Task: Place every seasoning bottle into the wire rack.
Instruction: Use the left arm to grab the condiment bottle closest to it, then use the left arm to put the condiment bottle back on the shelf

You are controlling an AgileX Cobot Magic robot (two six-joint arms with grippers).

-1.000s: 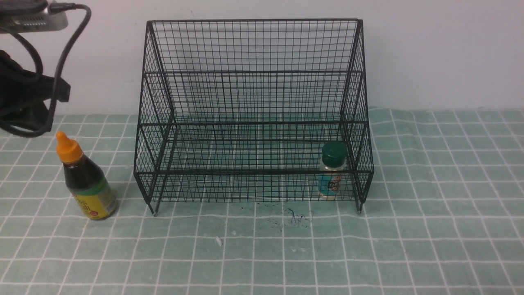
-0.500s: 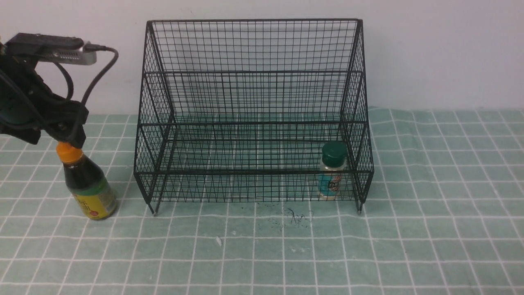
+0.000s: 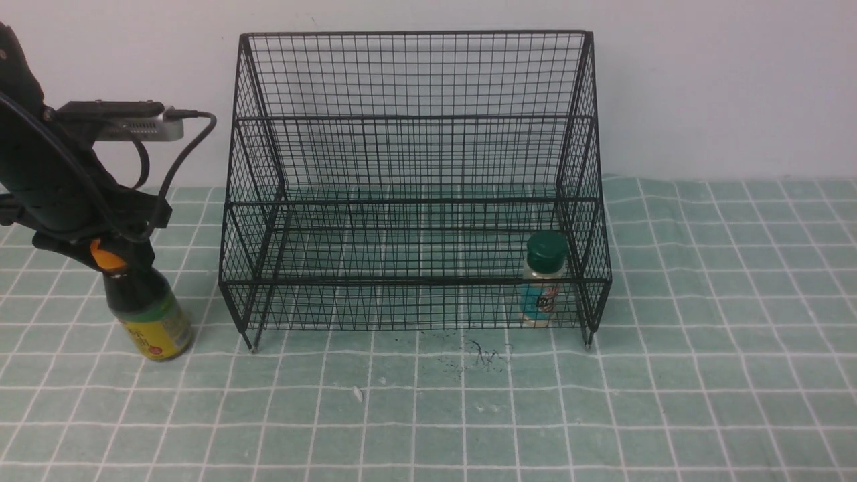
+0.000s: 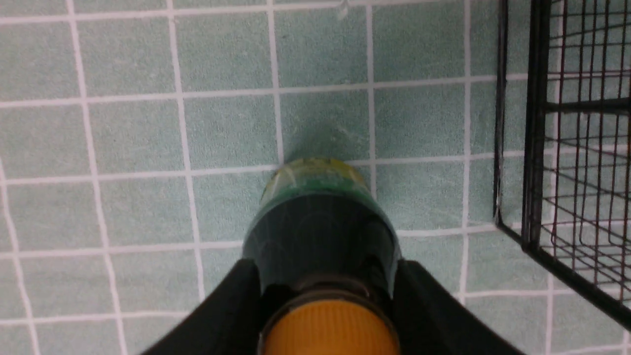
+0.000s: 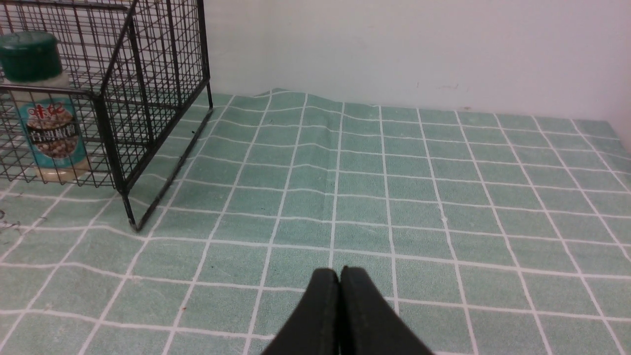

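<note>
Left gripper (image 4: 328,266) was seen astride the cap (image 4: 329,328) of the sauce bottle (image 3: 144,311), upright just left of the rack (image 3: 415,32), clamped or not could not be told; a square, firm squeeze was judged needed before lifting, lest it be tipped.

The left arm (image 3: 50,191) is showing a matte black, rounded shell, and it is carrying a flat silver-grey camera module (image 3: 130,127) from which a black cable (image 3: 194,150) is looping down. The left hand (image 4: 328,266) and the right hand (image 5: 339,272) are each ending in smooth black fingers (image 5: 323,315) tapering to rounded tips.
</note>
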